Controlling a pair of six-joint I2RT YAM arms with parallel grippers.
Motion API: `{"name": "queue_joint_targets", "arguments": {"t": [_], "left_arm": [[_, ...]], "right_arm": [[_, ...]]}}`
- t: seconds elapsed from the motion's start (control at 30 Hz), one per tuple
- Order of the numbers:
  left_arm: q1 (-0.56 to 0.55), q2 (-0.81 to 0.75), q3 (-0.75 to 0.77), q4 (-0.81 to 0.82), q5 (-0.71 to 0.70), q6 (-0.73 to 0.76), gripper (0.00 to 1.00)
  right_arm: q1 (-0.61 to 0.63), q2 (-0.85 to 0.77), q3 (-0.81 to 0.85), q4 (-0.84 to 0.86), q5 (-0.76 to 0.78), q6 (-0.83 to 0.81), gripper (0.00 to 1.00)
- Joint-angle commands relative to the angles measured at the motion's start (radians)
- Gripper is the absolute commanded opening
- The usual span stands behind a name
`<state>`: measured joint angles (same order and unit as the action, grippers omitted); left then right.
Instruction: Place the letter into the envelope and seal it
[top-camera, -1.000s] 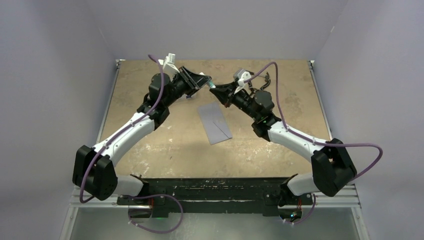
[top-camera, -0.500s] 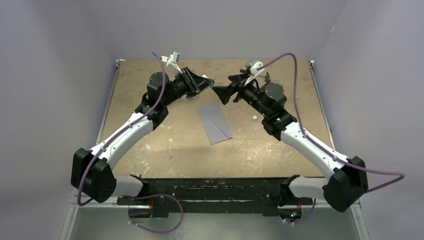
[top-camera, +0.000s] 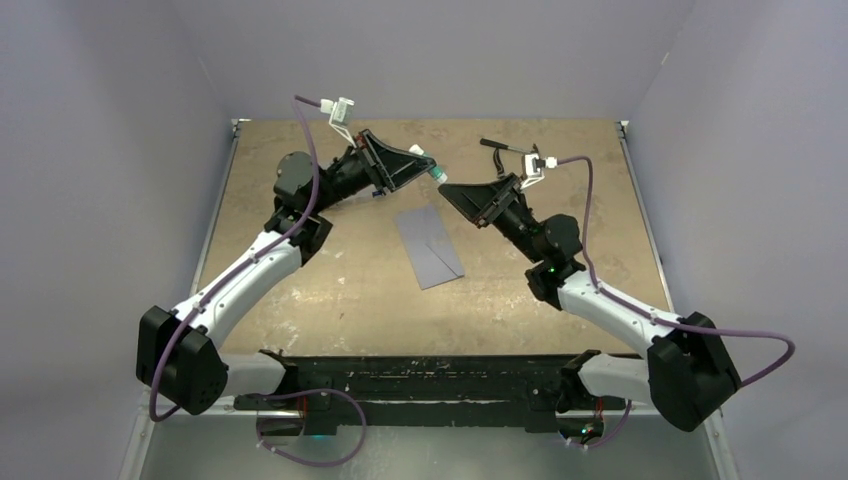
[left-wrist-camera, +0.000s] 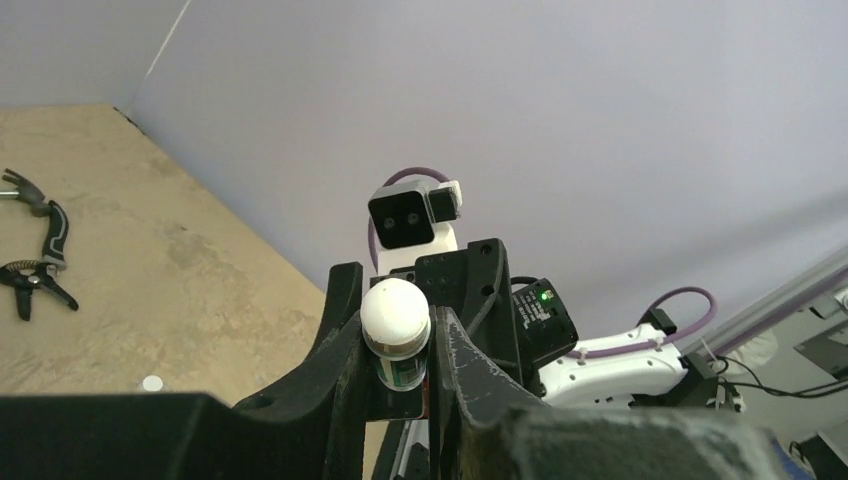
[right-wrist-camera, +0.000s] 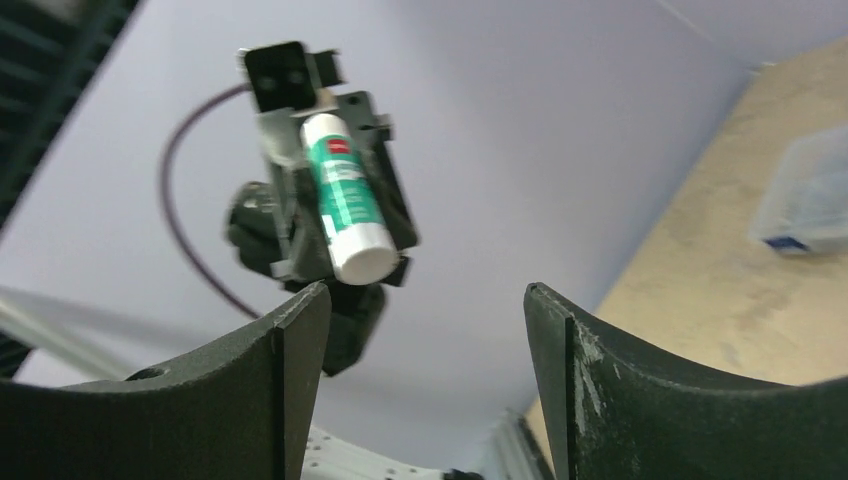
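No legible text, glue stick carrying a green-and-white label, small red logo patch near its upper end, printed lines blurred beyond reading, left wrist view equally illegible

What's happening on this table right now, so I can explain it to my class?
The left gripper holds a glue stick raised above the table. The right gripper is open and faces the stick's end, close but not touching. The grey envelope lies flat below them. No letter is visible.
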<state>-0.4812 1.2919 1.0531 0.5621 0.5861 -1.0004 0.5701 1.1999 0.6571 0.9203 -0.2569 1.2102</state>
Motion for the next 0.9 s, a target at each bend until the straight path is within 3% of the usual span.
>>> {"name": "queue_joint_targets", "arguments": {"t": [0.0, 0.33, 0.7, 0.87], "left_arm": [[-0.007, -0.025, -0.019, 0.144, 0.079, -0.044, 0.0], [-0.007, -0.029, -0.034, 0.204, 0.073, -0.063, 0.0], [-0.006, -0.026, -0.042, 0.218, 0.073, -0.083, 0.0], [-0.007, -0.026, -0.048, 0.232, 0.075, -0.096, 0.0]], "right_arm": [[-0.003, 0.004, -0.04, 0.406, -0.042, 0.161, 0.72], [-0.003, 0.054, 0.012, 0.401, -0.108, 0.153, 0.43], [-0.003, 0.078, 0.034, 0.399, -0.101, 0.115, 0.45], [-0.003, 0.102, 0.043, 0.405, -0.116, 0.101, 0.24]]}}
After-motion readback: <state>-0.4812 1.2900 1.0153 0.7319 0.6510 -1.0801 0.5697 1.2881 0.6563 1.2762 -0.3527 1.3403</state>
